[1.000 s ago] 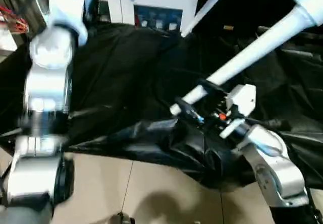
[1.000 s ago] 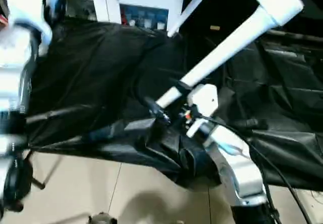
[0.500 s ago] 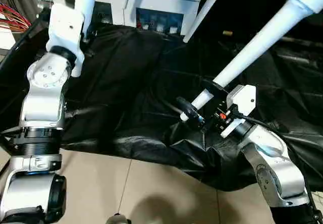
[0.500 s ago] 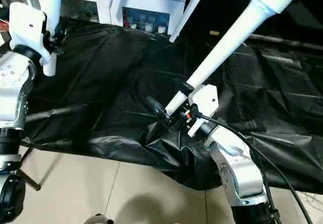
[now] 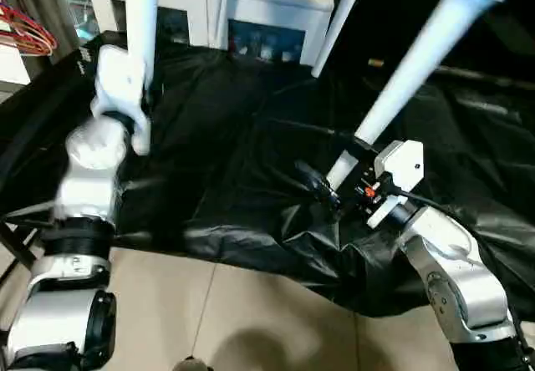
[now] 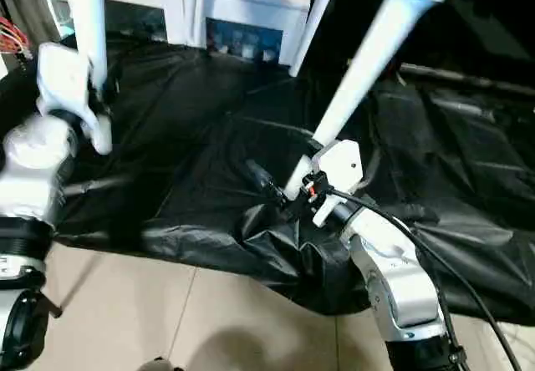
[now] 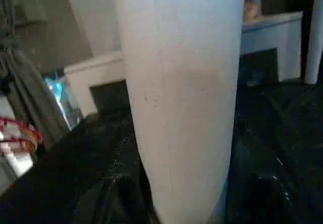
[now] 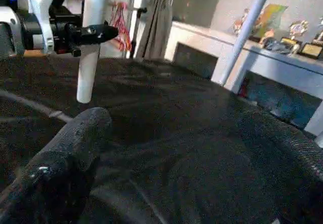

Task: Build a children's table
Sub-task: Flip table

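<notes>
on the left, the left gripper (image 6: 99,95) stays clamped on a white table leg (image 5: 140,20), and over the last second the arm has bent and dropped, so the leg's free end now hangs just above the black sheet (image 5: 226,137) that covers the worktop. in the right wrist view that leg (image 8: 93,37) stands almost upright in the black fingers, clear of the sheet.

further right, three more legs (image 5: 338,16) run up out of the top of the head views. the nearest of them (image 5: 410,70) runs down to the right gripper (image 5: 328,189), whose jaws stand wide apart with no leg between them; this arm has hardly moved. the tabletop is out of frame above, so the table reads as lifted or tipped, with the legs seated.

the left wrist view adds the close surface of the held leg (image 7: 181,93) and the white cabinet (image 7: 101,77) behind it. the right wrist view adds one of its own black fingers (image 8: 60,153).
</notes>
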You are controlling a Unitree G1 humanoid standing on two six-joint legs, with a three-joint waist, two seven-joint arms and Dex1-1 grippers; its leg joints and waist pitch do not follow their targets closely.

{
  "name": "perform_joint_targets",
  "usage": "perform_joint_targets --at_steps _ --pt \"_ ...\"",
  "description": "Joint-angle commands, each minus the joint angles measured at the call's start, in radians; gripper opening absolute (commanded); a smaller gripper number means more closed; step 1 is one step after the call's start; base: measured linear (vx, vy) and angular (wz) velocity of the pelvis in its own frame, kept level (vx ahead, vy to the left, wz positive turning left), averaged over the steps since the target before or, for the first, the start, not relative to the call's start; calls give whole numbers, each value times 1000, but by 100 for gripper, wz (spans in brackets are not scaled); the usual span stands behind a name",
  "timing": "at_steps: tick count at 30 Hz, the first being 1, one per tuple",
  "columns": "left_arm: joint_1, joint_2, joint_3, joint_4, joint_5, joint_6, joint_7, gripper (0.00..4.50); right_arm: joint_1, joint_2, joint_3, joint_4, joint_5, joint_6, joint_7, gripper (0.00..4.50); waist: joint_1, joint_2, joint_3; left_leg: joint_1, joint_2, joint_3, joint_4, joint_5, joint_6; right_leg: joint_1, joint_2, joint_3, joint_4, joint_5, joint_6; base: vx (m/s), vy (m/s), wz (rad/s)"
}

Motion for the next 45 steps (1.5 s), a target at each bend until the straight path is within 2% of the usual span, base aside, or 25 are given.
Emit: perform_joint_targets --at_steps 1,3,4,5,7,9,13,14,16,18,19,24,25,26,28,29,32,33,34,36,39,40,41,43,45 --pt "12 -1 -104 60 96 -32 -25 163 11 -13 15 -23 11 52 15 450 -17 28 -48 37 42 -20 -97 -317 -54 19 -75 48 -98 -241 -112 0 0 0" --pt "13 -7 -113 90 96 -55 -32 163 20 -20 35 -24 21 105 25 450 -17 31 -46 41 44 -21 -99 -331 -54 17 -76 48 -102 -246 -115 0 0 0" --pt "13 -7 -113 90 96 -55 -32 163 20 -20 35 -24 21 105 25 450 -19 33 -45 44 47 -23 -102 -366 -62 15 -77 47 -104 -267 -117 0 0 0" --pt "10 -11 -117 112 96 -68 -34 163 24 -24 47 -23 17 110 30 450 -21 29 -45 47 48 -25 -105 -391 -70 15 -79 45 -106 -286 -116 0 0 0" --pt "-8 -23 -123 188 93 -113 -29 163 29 -21 73 -17 5 156 19 450 -22 30 -45 49 47 -26 -107 -401 -74 16 -80 46 -111 -291 -113 0 0 0" --pt "-16 -28 -126 220 98 -129 -19 163 30 -17 81 -16 -4 160 18 450 -23 30 -43 53 48 -28 -110 -437 -82 14 -82 46 -115 -313 -107 0 0 0" --pt "-39 -33 -124 288 104 -153 -1 163 31 -17 83 -26 -12 181 8 450 -24 28 -43 51 50 -30 -114 -428 -84 19 -86 45 -114 -291 -110 0 0 0" --pt "-45 -32 -124 304 105 -153 -2 163 31 -16 84 -28 -14 184 7 450 -25 31 -43 52 49 -29 -115 -430 -85 19 -86 45 -116 -292 -108 0 0 0" --pt "-51 -31 -121 324 100 -152 -15 163 31 -16 85 -30 -16 188 6 450 -24 29 -41 58 49 -30 -116 -453 -86 17 -87 46 -121 -323 -105 0 0 0" --pt "-55 -31 -114 347 90 -147 -33 163 32 -15 87 -31 -16 193 3 450 -24 27 -43 54 50 -32 -116 -434 -83 22 -91 47 -119 -316 -107 0 0 0" --pt "-57 -31 -112 358 85 -146 -44 219 31 -14 87 -32 -17 195 2 450 -23 26 -44 51 49 -30 -117 -413 -81 24 -90 47 -119 -300 -107 0 0 0" --pt "-53 -20 -100 389 85 -195 6 247 35 -6 85 -42 -14 207 -4 450 -25 22 -46 47 50 -27 -117 -351 -67 29 -90 49 -114 -258 -101 0 0 0" --pt "-51 -18 -96 387 80 -202 7 272 36 -4 84 -44 -13 209 -5 450 -25 19 -48 46 52 -26 -117 -329 -64 32 -91 48 -111 -235 -112 0 0 0" --pt "-45 -16 -95 378 77 -205 -2 272 36 -2 83 -47 -10 211 -6 450 -24 18 -49 45 51 -22 -114 -302 -57 32 -89 49 -109 -205 -121 0 0 0" --pt "-29 -10 -96 347 71 -200 -17 291 40 9 78 -50 6 217 -9 450 -25 20 -50 36 50 -22 -114 -249 -48 41 -90 48 -101 -155 -128 0 0 0" --pt "-21 -9 -90 329 61 -200 -22 303 42 14 75 -53 16 222 -10 450 -25 20 -52 36 51 -21 -113 -236 -46 41 -90 49 -100 -140 -131 0 0 0" --pt "22 -1 -70 247 30 -193 -22 316 50 29 59 -75 51 252 -20 450 -27 25 -59 34 51 -19 -106 -136 -30 49 -86 44 -80 35 -168 0 0 0" --pt "25 0 -69 240 28 -193 -22 321 51 30 58 -76 53 254 -20 450 -27 26 -61 35 52 -19 -104 -121 -27 49 -86 44 -76 67 -175 0 0 0" --pt "76 5 -45 149 5 -181 -4 348 58 36 49 -88 67 259 -25 450 -25 29 -60 34 50 -17 -103 -90 -19 51 -83 42 -71 133 -190 0 0 0" --pt "125 9 -24 62 -9 -166 17 354 66 43 40 -94 76 259 -27 450 -26 30 -61 31 53 -17 -103 -90 -17 55 -85 42 -66 160 -200 0 0 0" --pt "219 16 2 -98 -28 -120 16 356 79 52 25 -96 86 256 -35 450 -29 34 -57 32 51 -14 -104 -112 -17 54 -83 43 -69 138 -201 0 0 0" --pt "271 12 16 -185 -50 -89 1 356 87 53 19 -96 86 253 -40 450 -31 41 -55 35 52 -14 -106 -151 -29 52 -82 43 -74 88 -200 0 0 0" --pt "294 11 20 -223 -60 -76 -7 356 90 53 16 -95 86 252 -40 450 -31 41 -55 35 52 -14 -106 -151 -29 52 -82 43 -74 88 -200 0 0 0" --pt "385 -2 34 -365 -124 -34 -50 356 104 54 11 -91 76 240 -52 450 -33 40 -49 35 51 -11 -109 -184 -41 48 -80 45 -79 30 -200 0 0 0" --pt "449 -13 39 -463 -177 4 -76 356 116 59 8 -82 59 219 -71 450 -31 47 -43 34 51 -12 -114 -233 -54 45 -79 47 -87 -43 -193 0 0 0"
